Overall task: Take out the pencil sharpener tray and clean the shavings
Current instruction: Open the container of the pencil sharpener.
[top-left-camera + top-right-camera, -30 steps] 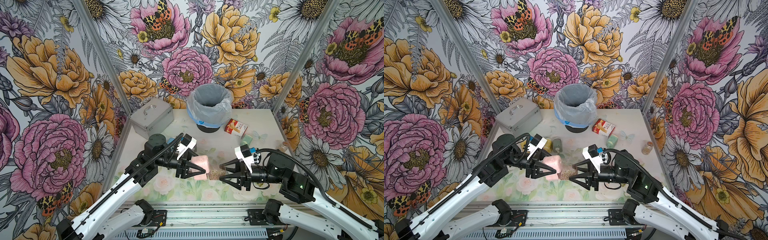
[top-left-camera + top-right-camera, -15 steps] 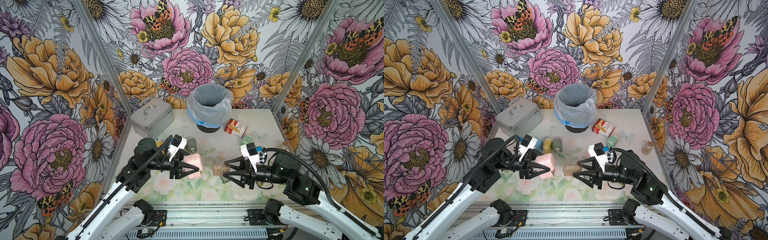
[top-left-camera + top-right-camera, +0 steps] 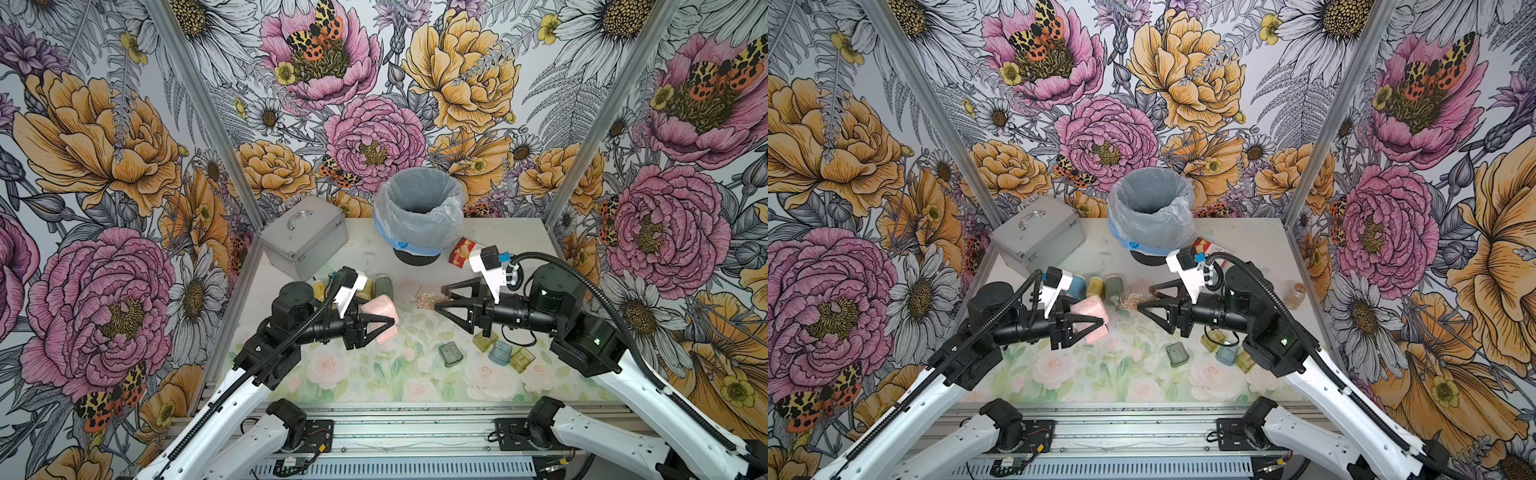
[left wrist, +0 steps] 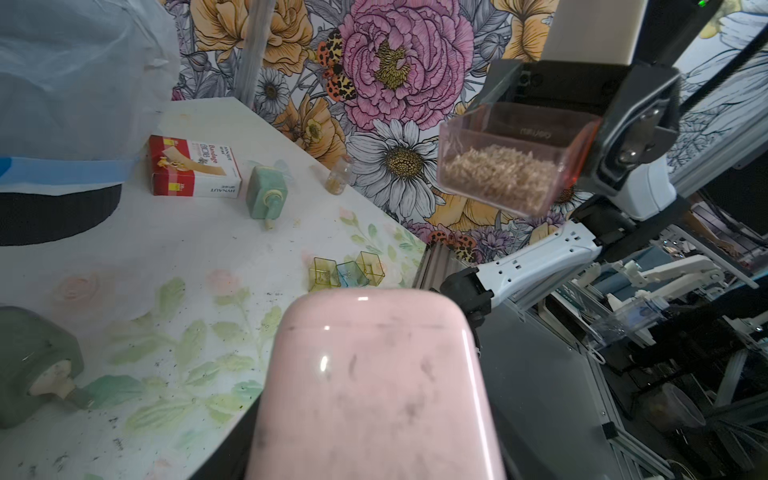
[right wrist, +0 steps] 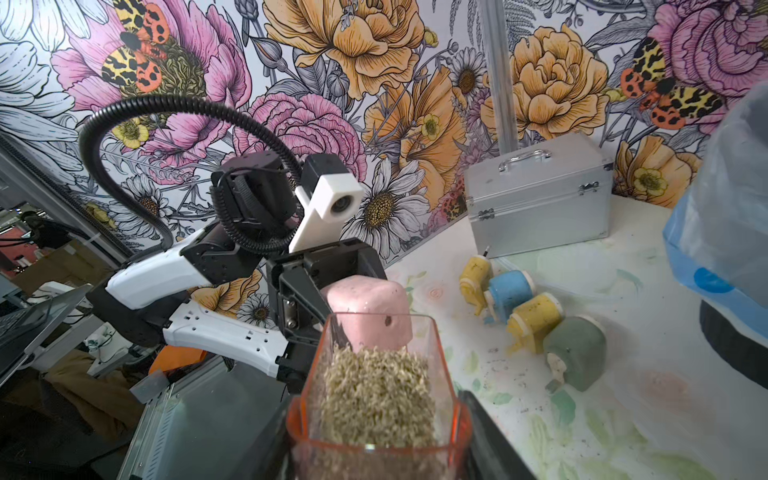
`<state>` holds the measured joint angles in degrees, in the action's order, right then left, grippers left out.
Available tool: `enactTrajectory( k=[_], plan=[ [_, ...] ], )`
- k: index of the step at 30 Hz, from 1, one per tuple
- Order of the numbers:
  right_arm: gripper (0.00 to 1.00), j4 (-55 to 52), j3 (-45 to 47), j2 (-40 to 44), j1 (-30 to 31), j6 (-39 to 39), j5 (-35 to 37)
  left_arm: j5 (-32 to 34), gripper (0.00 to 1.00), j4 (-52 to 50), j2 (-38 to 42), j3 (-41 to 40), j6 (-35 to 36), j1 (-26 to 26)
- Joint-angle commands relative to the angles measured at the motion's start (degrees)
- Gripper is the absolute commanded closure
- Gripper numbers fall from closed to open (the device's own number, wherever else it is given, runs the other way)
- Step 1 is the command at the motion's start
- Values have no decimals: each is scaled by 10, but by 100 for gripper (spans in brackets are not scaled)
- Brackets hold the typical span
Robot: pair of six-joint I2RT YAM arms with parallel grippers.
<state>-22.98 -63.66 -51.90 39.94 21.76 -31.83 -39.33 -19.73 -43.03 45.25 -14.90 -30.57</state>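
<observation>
Rose-print tabletop (image 3: 511,237) in floral booth: tray (image 4: 515,124) is out of sharpener (image 3: 376,309), both held up in front of bin (image 3: 415,232).
My L gripper (image 3: 384,328) has its jaws clamped on pink sharpener, clear of tabletop, front-left of bin. My R gripper (image 3: 439,298) has its jaws closed on clear tray, gripped at its orange-tinted end, directly in front of bin & nearer to it than sharpener; tray & sharpener apart. Shavings (image 4: 498,174) lie as tan heap inside tray. Dark flecks (image 4: 112,419) dot tabletop in front of bin. Four other sharpeners (image 5: 536,320) (2 yellow, 1 blue, 1 green) lie together front-left of bin, beyond my L gripper. Small tinted trays (image 3: 500,351) sit front-right of bin, near my R arm. Silver case (image 3: 305,237) stands left of bin; red box (image 3: 461,251) just right of it.
</observation>
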Motion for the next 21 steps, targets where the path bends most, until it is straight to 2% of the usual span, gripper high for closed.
enactTrajectory(
  k=[1,9,15,21],
  plan=[
    [50,4,-40,-19,-17,-3,-26,69,78,7,11,-1,-8,-3],
    [50,5,-104,-80,-53,9,-49,159,79,6,20,0,-16,-12],
    [50,4,-140,-116,-72,18,-56,264,80,6,26,-4,-11,-40],
    [50,5,-172,-146,-93,32,-68,336,82,6,24,-7,-15,-61]
  ],
)
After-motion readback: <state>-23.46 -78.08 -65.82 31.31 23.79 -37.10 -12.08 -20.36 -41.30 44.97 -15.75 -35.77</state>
